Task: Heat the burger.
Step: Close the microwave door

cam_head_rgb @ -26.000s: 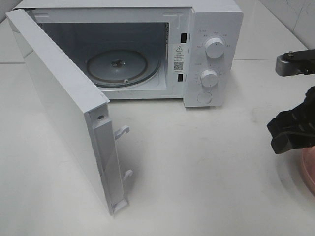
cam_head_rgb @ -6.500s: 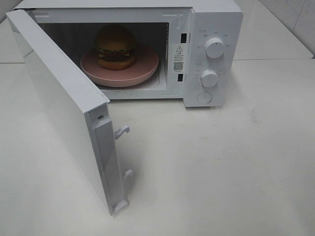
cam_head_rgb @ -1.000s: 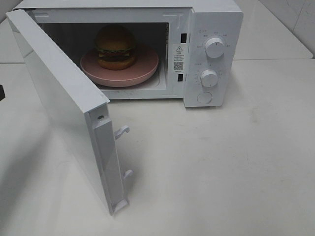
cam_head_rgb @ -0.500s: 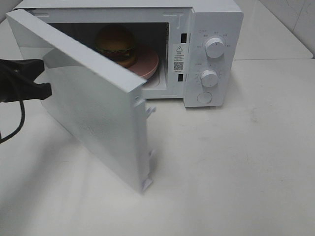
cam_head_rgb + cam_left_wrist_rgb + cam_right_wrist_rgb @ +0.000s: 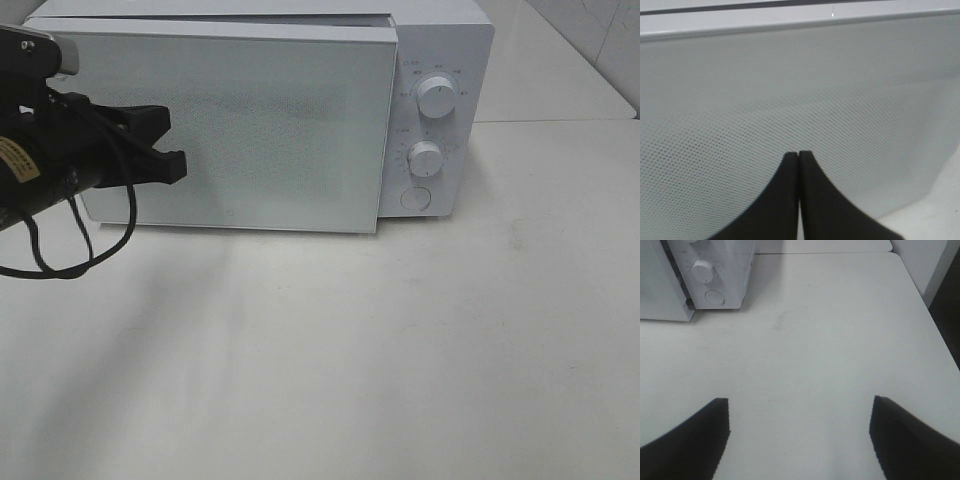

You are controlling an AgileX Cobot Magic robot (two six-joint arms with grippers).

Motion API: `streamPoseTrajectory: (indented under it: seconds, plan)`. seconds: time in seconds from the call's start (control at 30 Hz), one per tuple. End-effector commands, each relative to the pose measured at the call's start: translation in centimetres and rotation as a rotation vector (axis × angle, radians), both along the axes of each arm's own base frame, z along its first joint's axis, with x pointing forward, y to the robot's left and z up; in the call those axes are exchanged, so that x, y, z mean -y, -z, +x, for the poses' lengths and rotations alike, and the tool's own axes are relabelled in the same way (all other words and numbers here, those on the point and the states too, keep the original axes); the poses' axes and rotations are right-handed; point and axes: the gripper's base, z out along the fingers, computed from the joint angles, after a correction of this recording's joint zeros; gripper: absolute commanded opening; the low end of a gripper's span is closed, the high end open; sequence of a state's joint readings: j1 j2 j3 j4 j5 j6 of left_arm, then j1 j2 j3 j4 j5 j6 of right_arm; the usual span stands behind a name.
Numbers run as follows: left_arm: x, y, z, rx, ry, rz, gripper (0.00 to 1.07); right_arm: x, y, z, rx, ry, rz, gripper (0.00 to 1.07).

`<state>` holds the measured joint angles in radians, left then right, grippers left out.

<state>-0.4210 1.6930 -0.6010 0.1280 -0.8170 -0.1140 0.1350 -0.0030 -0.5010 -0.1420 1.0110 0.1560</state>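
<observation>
At the front of the white microwave (image 5: 445,40), the left gripper (image 5: 798,155) has its black fingers pressed tight together with nothing between them, their tips up against the perforated door (image 5: 270,130). The door lies across the opening and hides the cavity, so the burger is out of sight. The right gripper (image 5: 799,407) hangs spread wide and empty above the white table (image 5: 450,340).

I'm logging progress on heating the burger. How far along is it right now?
Done: the burger, on its plate inside a second ago, is now hidden behind the microwave door, swung nearly shut. In hand: the shut left gripper is at the door's front, apparently pushing; latching can't be confirmed. Left: turning the knobs; the open right gripper hovers over the table.
</observation>
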Motion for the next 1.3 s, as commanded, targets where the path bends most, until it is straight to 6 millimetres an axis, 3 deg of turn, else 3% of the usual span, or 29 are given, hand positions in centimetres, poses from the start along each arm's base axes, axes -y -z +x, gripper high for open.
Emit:
streamPoseTrajectory:
  seconds: [0.03, 0.9, 1.3]
  plan:
    - [1.5, -0.3, 0.7, 0.013, 0.003, -0.035, 0.0, 0.0, 0.0, -0.4, 0.038, 0.006, 0.007, 0.76]
    - [8.3, -0.5, 4.6, 0.002, 0.006, -0.031, 0.0, 0.0, 0.0, -0.4, 0.038, 0.006, 0.007, 0.76]
    - [9.3, -1.1, 6.9, -0.008, -0.058, -0.086, 0.0, 0.0, 0.0, -0.4, 0.038, 0.006, 0.007, 0.76]
